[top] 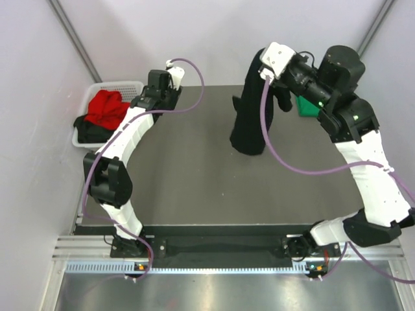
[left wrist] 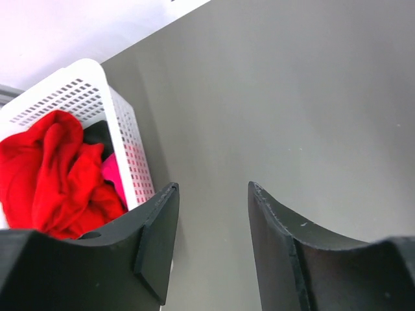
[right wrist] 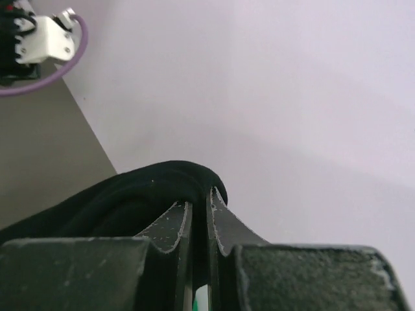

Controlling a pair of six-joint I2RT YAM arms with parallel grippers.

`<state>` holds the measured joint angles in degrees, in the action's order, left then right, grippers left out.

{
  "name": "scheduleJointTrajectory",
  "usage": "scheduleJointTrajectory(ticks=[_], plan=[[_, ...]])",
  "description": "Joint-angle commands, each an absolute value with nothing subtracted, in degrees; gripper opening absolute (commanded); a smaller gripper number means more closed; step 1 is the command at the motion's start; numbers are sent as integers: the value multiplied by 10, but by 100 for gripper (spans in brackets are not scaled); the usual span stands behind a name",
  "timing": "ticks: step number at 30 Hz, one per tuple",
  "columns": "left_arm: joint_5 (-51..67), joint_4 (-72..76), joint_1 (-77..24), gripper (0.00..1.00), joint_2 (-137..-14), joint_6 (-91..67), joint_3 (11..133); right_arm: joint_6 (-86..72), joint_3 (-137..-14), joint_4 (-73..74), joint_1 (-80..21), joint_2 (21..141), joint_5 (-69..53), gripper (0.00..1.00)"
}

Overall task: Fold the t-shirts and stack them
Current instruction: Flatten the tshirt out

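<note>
Early days, I'd say. The right gripper (right wrist: 200, 194) is clamped on the large black t-shirt (top: 249, 116), dangling it unfolded above the far right part of the table (top: 194, 175). The left gripper (left wrist: 212, 186) hovers, fingers apart, by the far left corner, where the basket (top: 117, 85) holds the red t-shirt (top: 107, 107) and others.

Open table (top: 194, 175) between basket (top: 118, 84) and hanging black t-shirt (top: 248, 123) — passable.
</note>
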<state>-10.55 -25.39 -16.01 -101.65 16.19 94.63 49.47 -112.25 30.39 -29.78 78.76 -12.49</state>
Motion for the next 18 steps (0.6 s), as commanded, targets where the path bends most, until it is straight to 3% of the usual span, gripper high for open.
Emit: scheduleJointTrajectory(ticks=[1,3,5,8,12,18], plan=[[-121,-224,-159,51,-984,166,964,502,-1110,251,-303,815,-57,0],[-111,-225,-159,47,-979,164,955,505,-1075,228,-301,821,-29,0],[-109,-226,-158,44,-976,165,946,493,-1116,253,-306,830,-60,0],[-116,-221,-155,33,-971,165,935,446,-1173,223,-324,838,-83,0],[-113,-219,-150,20,-962,159,932,459,-1163,164,-325,835,-45,0],[-114,-215,-143,15,-949,156,912,529,-986,154,-316,753,36,0]])
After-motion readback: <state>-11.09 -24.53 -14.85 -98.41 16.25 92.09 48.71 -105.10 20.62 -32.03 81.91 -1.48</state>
